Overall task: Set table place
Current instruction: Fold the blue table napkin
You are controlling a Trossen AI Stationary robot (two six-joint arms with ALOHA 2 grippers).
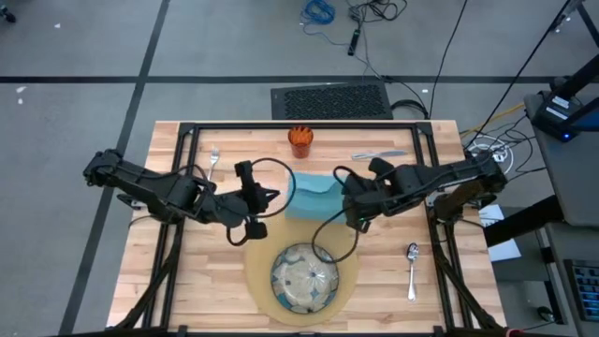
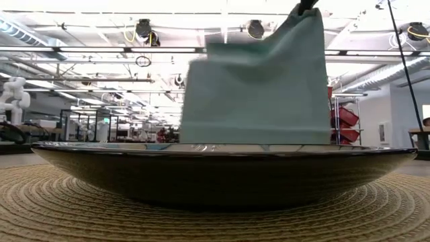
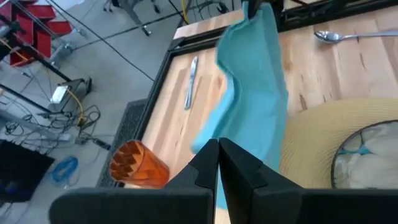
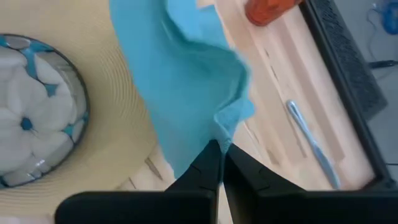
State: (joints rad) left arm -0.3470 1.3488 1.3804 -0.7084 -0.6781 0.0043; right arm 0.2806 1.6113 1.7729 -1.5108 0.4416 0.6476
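A teal napkin (image 1: pixel 314 198) hangs between my two grippers, beyond the blue-green dish (image 1: pixel 304 278) on the tan mat (image 1: pixel 348 281). My right gripper (image 1: pixel 344 192) is shut on the napkin. My left gripper (image 1: pixel 276 197) is shut, its fingertips (image 3: pixel 210 152) short of the napkin's other edge (image 3: pixel 202 146). In the low view the napkin (image 2: pixel 262 87) hangs behind the dish's wall (image 2: pixel 222 175), which hides its lower edge. The orange cup (image 1: pixel 299 140) stands at the far edge. My right gripper pinches a corner of the napkin (image 4: pixel 225 127) between its two fingers. That corner is the cloth's highest point (image 2: pixel 302 17), and the rest hangs spread out below it. My left gripper's shut tips are clear of the napkin's edge; they do not touch or hold it.
A fork (image 1: pixel 213 161) lies at the far left and a knife (image 1: pixel 379 153) at the far right. A spoon (image 1: pixel 412 267) lies to the right of the mat. Black frame bars run along the table's far edge and sides.
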